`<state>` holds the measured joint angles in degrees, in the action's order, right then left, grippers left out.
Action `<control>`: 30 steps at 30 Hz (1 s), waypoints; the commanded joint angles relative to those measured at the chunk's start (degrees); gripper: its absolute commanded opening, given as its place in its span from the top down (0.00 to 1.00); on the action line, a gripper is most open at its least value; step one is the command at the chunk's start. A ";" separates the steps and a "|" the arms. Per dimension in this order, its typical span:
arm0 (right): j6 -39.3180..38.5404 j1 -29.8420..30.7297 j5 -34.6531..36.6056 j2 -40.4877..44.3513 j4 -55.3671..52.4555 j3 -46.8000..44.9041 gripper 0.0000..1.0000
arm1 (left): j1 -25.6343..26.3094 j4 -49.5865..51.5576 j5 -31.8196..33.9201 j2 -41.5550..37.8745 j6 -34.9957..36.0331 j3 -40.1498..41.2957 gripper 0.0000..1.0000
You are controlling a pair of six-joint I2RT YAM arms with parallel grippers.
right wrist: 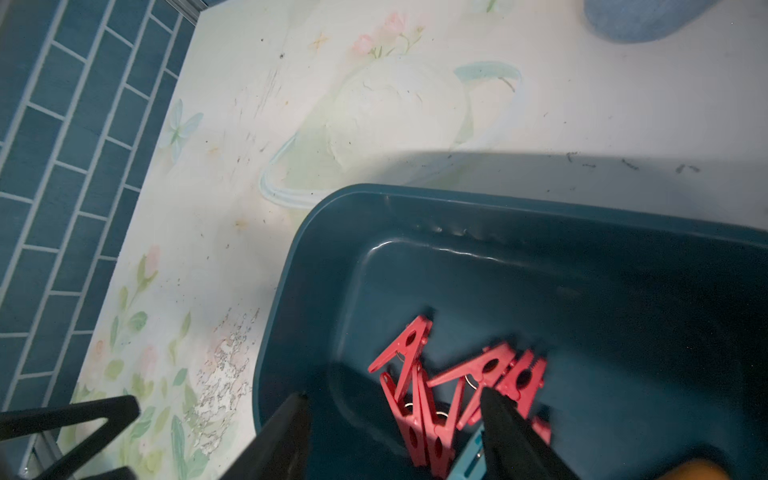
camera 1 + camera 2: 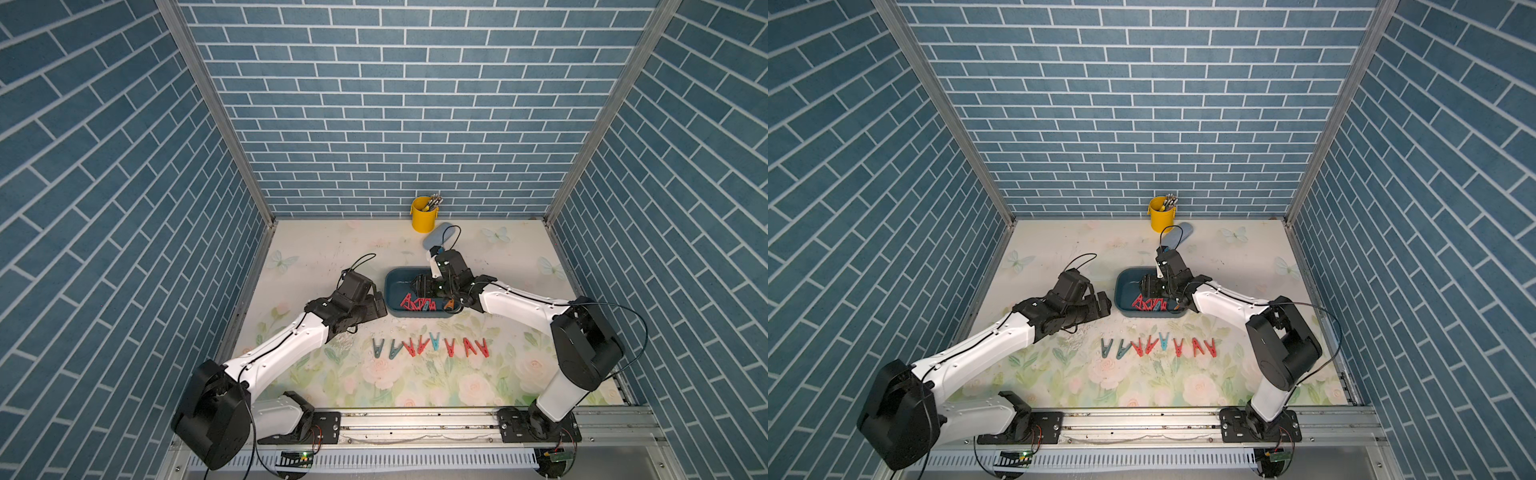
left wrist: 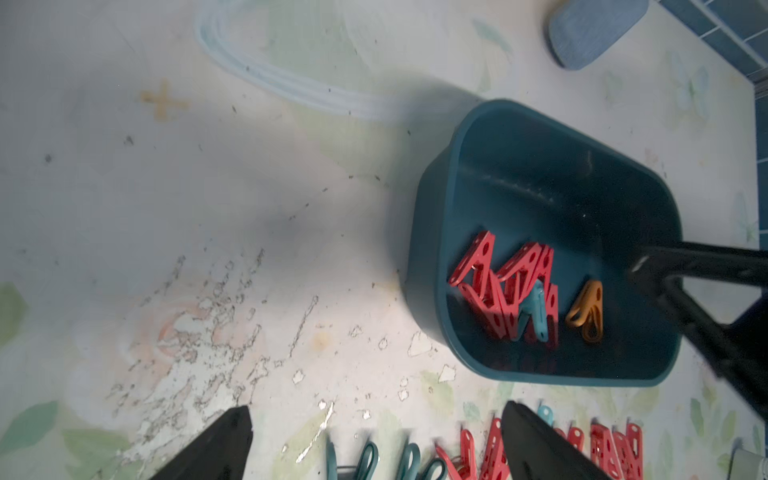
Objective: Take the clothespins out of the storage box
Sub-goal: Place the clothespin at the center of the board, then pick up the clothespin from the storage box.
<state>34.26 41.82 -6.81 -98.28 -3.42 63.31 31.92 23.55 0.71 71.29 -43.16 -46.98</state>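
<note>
Box [image 2: 397,282]: dipping right claw [image 1: 392,395], spread, over its red clothespins [image 1: 401,347]; hovering left claw [image 3: 376,407], spread, empty, at nine o'clock.

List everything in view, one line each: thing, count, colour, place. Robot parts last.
row of clothespins: eight; five red, two dark teal, one light blue; on the table in front of the box.
heap of clothespins: red ones too tangled to count, plus one light blue and one orange; at the box's near side.
storage box: one, dark teal, mid-table.
bucket: one, yellow, by the back wall.
pens: several, grey, standing in the bucket.
case: one, light blue, in front of the bucket.
table: one, pale floral.
left gripper: black, jaws wide apart, empty, beside the box.
right gripper: black, above the box, jaws apart over the red heap.
</note>
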 commanded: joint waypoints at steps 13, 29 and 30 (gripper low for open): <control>5.47 2.74 -1.71 -13.25 -6.64 9.07 0.59 | -7.50 2.13 -4.91 0.21 9.91 -4.32 0.01; 2.57 -1.56 -3.84 -24.48 -11.71 22.72 0.79 | -10.47 0.01 -5.52 6.97 9.10 -9.66 0.01; 2.06 -1.81 -4.04 -24.83 -12.16 23.51 0.79 | -10.50 -0.16 -5.63 7.32 8.89 -9.84 0.00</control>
<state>38.50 40.91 -9.89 -121.54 -12.71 84.77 21.91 24.08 -4.27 77.62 -34.06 -55.48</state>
